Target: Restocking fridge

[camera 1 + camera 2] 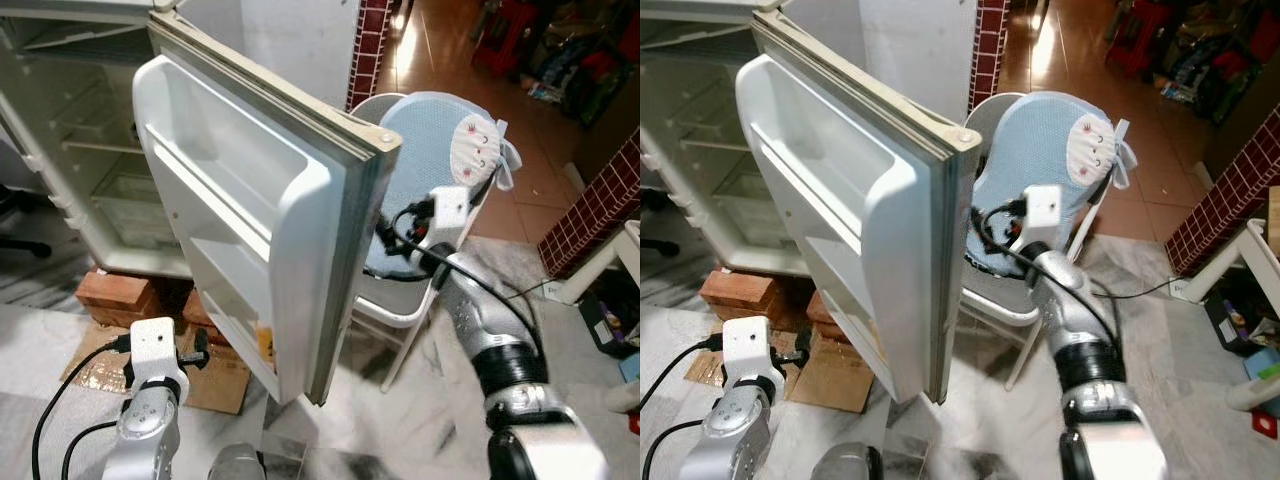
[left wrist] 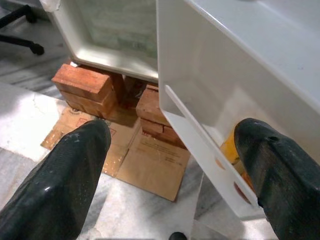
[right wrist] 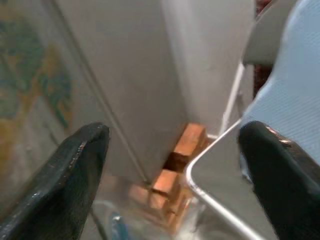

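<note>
— White fridge door (image 1: 270,220) is seen swung wide; why is the fridge (image 1: 90,150) raised?
— Bricks (image 2: 82,87) lift it off the floor. Both the left gripper (image 2: 170,165) and right gripper (image 3: 172,170) are held wide, empty, flanking the door.

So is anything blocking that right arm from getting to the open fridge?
Yes. The open fridge door stands between the right tool and the fridge interior. That tool is open and empty, on the door's outer side, next to the chair. The left tool, also open, is low on the inner side.
</note>
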Robot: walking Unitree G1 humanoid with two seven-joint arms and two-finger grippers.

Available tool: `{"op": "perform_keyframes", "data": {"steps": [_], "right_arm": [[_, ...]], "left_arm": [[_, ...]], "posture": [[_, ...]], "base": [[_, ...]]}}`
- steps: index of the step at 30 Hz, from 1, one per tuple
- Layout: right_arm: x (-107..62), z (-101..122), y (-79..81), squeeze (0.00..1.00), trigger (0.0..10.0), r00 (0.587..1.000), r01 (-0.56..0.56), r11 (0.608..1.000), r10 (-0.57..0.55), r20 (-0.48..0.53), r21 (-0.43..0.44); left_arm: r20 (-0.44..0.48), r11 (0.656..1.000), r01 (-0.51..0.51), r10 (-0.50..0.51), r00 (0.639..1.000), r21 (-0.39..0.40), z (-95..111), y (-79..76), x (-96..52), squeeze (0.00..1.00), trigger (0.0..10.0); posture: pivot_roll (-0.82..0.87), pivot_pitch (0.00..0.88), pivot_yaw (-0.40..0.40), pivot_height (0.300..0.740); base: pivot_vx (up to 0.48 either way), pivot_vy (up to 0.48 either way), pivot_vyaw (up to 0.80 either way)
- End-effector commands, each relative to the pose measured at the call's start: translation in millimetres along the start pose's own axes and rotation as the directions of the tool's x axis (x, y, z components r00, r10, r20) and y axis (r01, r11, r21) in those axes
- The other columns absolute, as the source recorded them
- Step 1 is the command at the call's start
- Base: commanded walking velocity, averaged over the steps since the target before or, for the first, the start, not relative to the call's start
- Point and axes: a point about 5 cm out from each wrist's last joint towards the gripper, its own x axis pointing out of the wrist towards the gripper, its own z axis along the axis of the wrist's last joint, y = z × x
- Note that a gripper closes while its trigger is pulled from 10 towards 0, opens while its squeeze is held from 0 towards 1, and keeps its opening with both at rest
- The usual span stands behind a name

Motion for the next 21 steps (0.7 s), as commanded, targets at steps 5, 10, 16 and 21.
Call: {"op": "perform_keyframes", "data": {"steps": [5, 10, 16, 21], "right_arm": [[-1.1, 8.6, 22.8, 0.0, 10.0, 0.994, -0.104, 0.993, 0.103, 0.019, 0.048], [-0.2, 9.4, 20.3, 0.0, 10.0, 0.997, -0.077, 0.997, 0.077, 0.004, 0.011], [5.0, 13.5, 21.8, 0.0, 10.0, 0.998, -0.065, 0.998, 0.065, 0.004, -0.014], [7.7, 16.4, 23.2, 0.0, 10.0, 0.999, -0.046, 0.998, 0.047, 0.02, -0.04]], "left_arm": [[0.011, 1.0, -0.028, 0.028, 1.0, -0.003, 7.5, 0.2, 2.0, 0.0, 10.0], [0.016, 0.999, -0.05, 0.05, 0.999, -0.003, 9.3, 1.9, 2.4, 0.0, 10.0], [0.021, 0.998, -0.068, 0.068, 0.997, 0.0, 10.1, 3.4, 1.5, 0.0, 10.0], [0.02, 0.998, -0.068, 0.068, 0.997, 0.005, 10.4, 3.6, 1.5, 0.0, 10.0]], "posture": [[0.08, 0.0, -0.02, 0.74], [0.09, 0.0, -0.024, 0.74], [0.09, 0.0, -0.027, 0.74], [0.1, 0.0, -0.029, 0.74]], "base": [[0.0, 0.48, 0.0], [0.0, 0.48, 0.0], [0.0, 0.48, 0.0], [0.0, 0.48, 0.0]]}}
